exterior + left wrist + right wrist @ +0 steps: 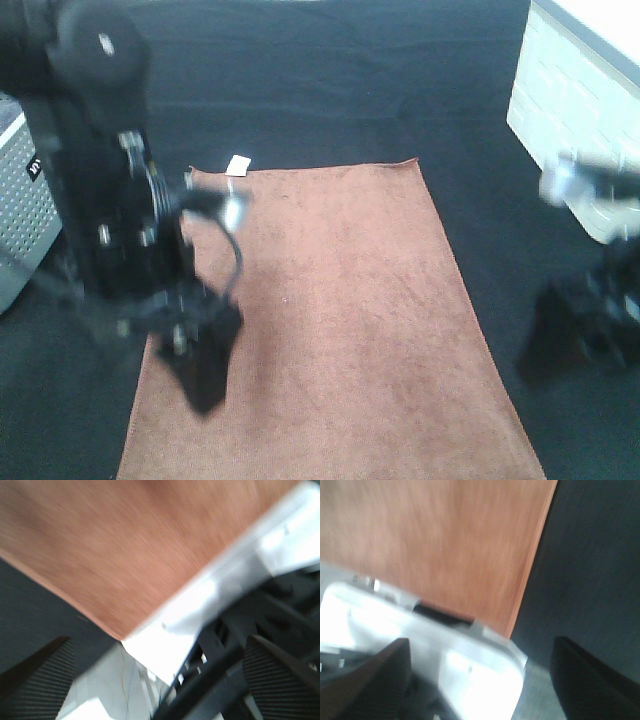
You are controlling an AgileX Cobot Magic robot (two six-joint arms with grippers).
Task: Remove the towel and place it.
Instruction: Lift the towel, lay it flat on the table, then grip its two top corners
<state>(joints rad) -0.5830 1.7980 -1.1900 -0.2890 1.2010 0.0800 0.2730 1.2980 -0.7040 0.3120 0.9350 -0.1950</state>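
Note:
The brown towel [330, 320] lies spread flat on the black table cloth [330, 80], its small white tag [237, 164] at the far short edge. My left gripper [205, 380] hangs over the towel's left edge, near the front. In the left wrist view its fingers [35, 667] stand wide apart with nothing between them, and the towel [125, 545] is beyond. My right gripper [565, 345], blurred, hangs to the right of the towel over the black cloth. In the right wrist view its fingers [592, 680] are also spread and empty, with the towel [435, 545] off to one side.
A grey perforated box [20, 200] stands at the left edge. A white brick-patterned block [575, 90] stands at the back right. White parts of the robot's base [225, 590] [420, 650] show in both wrist views.

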